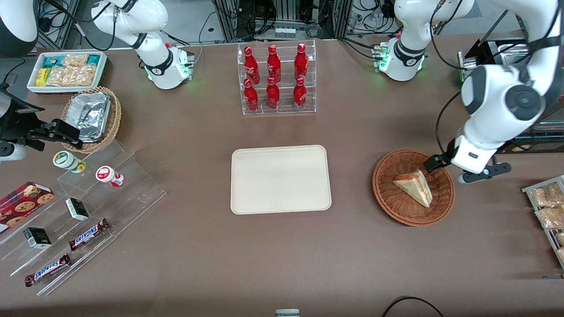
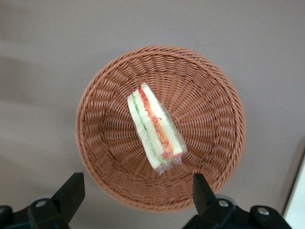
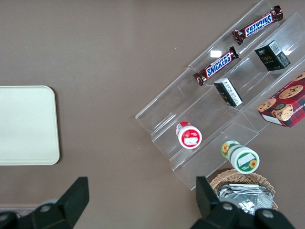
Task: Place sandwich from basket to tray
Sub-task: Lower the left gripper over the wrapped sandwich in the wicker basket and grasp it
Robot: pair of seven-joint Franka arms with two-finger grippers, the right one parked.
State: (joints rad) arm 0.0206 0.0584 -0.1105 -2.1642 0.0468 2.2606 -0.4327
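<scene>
Toward the working arm's end of the table, in the front view, the basket sits on the brown table with the sandwich lying inside it, its pointed tip aimed at about five o'clock and its broad end at about eleven. The gripper hangs above the basket's rim at roughly two o'clock of the basket, one dark finger reaching in over the weave just beside the sandwich's broad end. The tray lies flat at mid-table, well apart from the basket at its nine o'clock, with nothing on it. At the tray's twelve o'clock, farther from the camera, stands a clear rack of red bottles.

In the left wrist view the basket fills the frame and the wrapped sandwich rests on its edge near the middle, showing pale bread with green and red layers. The gripper is spread wide, its two dark fingertips set far apart above the basket's rim and holding nothing; neither touches the sandwich.

In the right wrist view two rounded corners of the tray show, and at its three o'clock a clear stepped stand carries two chocolate bars, small dark boxes and two round tubs.
</scene>
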